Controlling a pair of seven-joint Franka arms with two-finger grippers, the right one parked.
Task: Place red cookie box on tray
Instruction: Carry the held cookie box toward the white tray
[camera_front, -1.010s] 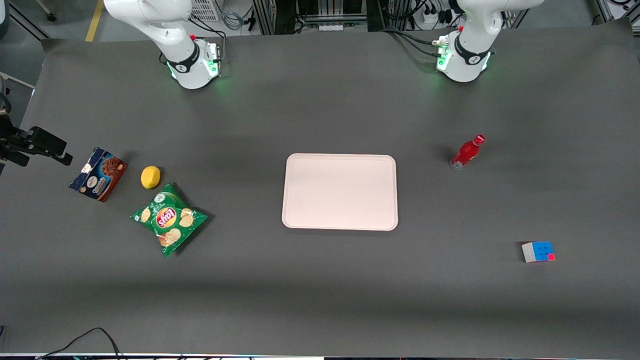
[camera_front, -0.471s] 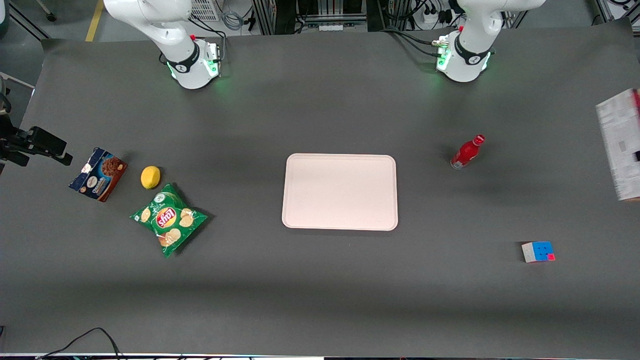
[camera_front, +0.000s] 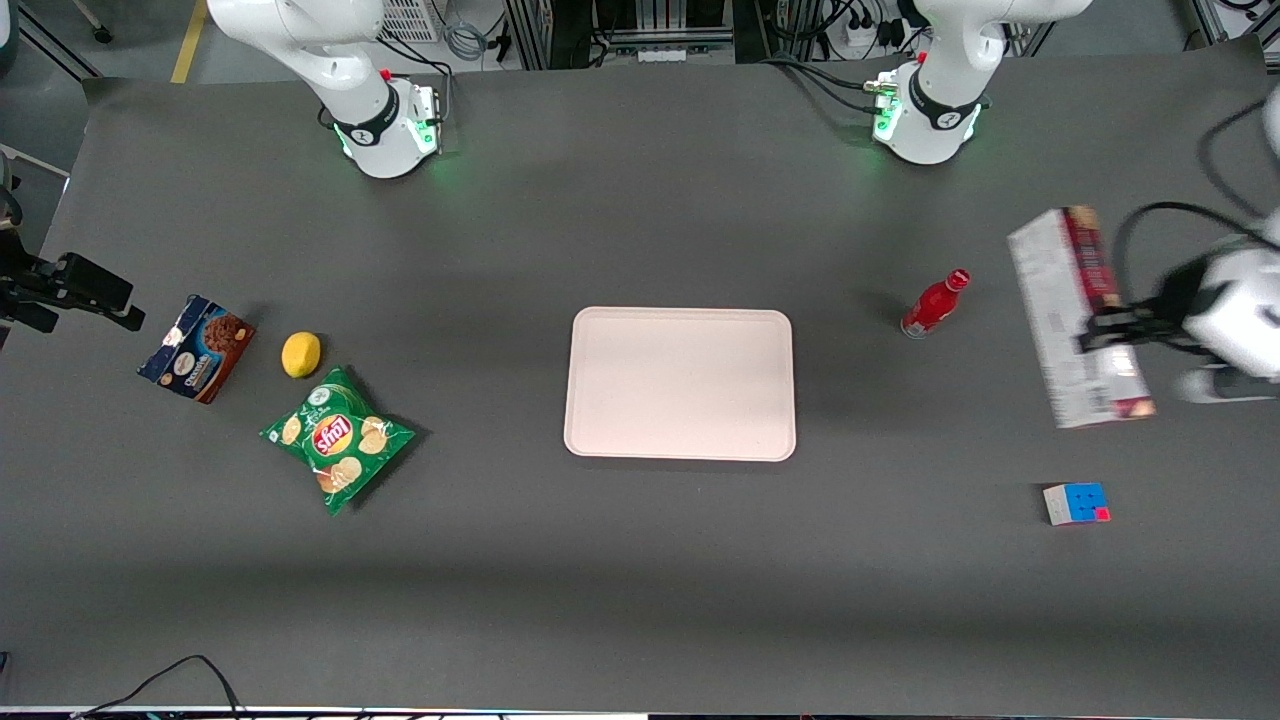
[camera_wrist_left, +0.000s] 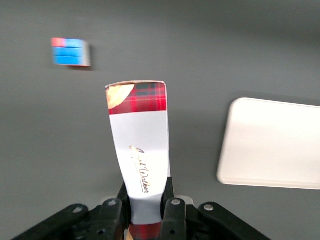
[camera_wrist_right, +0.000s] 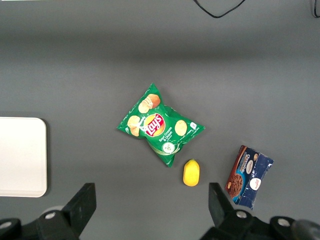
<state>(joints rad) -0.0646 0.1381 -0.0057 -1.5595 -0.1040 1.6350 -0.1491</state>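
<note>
At the counter's (camera_front: 640, 600) middle you see the tray (camera_front: 680, 384) lying bare. Toward the working arm's end, your claw (camera_front: 1105, 333) holds the red cookie box (camera_front: 1075, 320) clamped between its fingers above the counter, between the red bottle (camera_front: 935, 303) and that edge, well apart from the tray.

The gripper (camera_wrist_left: 148, 210) is black, toward the working arm's end, clamping the red cookie box (camera_front: 1078, 317): dark red plaid and whitish with print. The tray (camera_front: 680, 384) is pale pink. Grey table (camera_front: 640, 580). Red bottle (camera_front: 935, 303). Blue-faced cube (camera_front: 1076, 503). Green chip bag (camera_front: 338, 438). Yellow lemon (camera_front: 301, 355).
</note>
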